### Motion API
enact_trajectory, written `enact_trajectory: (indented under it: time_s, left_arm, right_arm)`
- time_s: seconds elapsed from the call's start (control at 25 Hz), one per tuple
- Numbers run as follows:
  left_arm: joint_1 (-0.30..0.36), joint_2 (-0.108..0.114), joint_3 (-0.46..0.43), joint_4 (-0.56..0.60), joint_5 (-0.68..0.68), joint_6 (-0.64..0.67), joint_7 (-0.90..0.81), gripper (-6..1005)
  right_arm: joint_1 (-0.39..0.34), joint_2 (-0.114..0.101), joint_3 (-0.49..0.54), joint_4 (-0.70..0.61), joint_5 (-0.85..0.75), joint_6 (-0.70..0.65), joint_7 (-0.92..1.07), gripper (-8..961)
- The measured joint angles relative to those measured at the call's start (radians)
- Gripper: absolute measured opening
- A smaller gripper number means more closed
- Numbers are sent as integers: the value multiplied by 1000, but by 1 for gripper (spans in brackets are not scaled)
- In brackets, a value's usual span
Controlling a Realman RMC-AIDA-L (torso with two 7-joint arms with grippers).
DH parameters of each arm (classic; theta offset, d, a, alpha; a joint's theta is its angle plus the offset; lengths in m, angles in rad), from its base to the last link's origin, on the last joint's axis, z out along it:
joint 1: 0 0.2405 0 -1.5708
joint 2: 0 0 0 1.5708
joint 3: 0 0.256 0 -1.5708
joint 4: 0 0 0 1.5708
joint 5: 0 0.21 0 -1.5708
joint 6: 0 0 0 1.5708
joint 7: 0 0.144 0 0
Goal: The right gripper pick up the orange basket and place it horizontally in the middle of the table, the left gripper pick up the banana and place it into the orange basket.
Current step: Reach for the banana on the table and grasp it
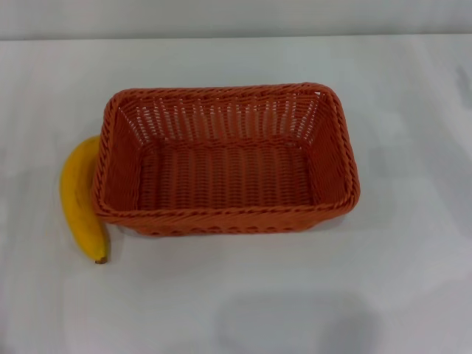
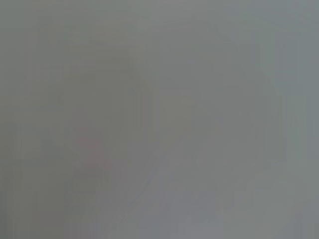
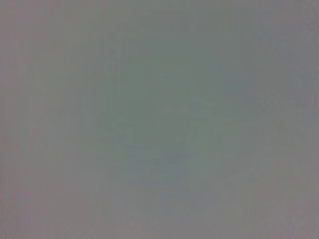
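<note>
I am looking down from the head camera at a white worktop (image 1: pixel 413 280) that is filling nearly the whole view. The orange basket (image 1: pixel 226 214) is sitting on it near the middle, its long sides running left to right, its open top facing up and nothing lying inside. It is a rectangular woven basket with rounded corners, a braided rim and openwork sides. The banana (image 1: pixel 77 199) is lying on the worktop outside the basket, against its left short side, curving around that corner; its upper end is slipping behind the basket wall and its brown tip is pointing toward me. Both wrist cameras are giving me only a flat grey field, with nothing I can make out. Neither the left gripper nor the right gripper is showing in any view, so I cannot tell whether either is open or closed.
</note>
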Motion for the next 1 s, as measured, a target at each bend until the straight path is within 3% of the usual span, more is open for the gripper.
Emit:
enact_trajectory:
  time_s: [0.2, 0.4, 0.56, 0.72, 0.84, 1.0]
  left_arm:
    - [22, 2, 1, 21, 8, -1, -39, 766]
    - [43, 5, 1, 11, 42, -20, -142, 761]
    - [56, 7, 2, -40, 156, -23, -302, 757]
    - [46, 14, 2, -196, 307, -24, -638, 753]
    - [17, 25, 5, -365, 460, -25, -958, 750]
    - [-25, 70, 67, -529, 661, -6, -1297, 746]
  right_arm:
    - [29, 4, 0, 97, 99, 14, -371, 368]
    - [56, 2, 2, 109, 101, -54, -416, 369]
    - [58, 2, 14, 104, 112, -76, -418, 397]
    - [56, 0, 23, 100, 116, -79, -420, 454]
    - [51, -1, 52, 99, 116, -78, -420, 587]
    - [38, -7, 96, 99, 116, -76, -414, 739]
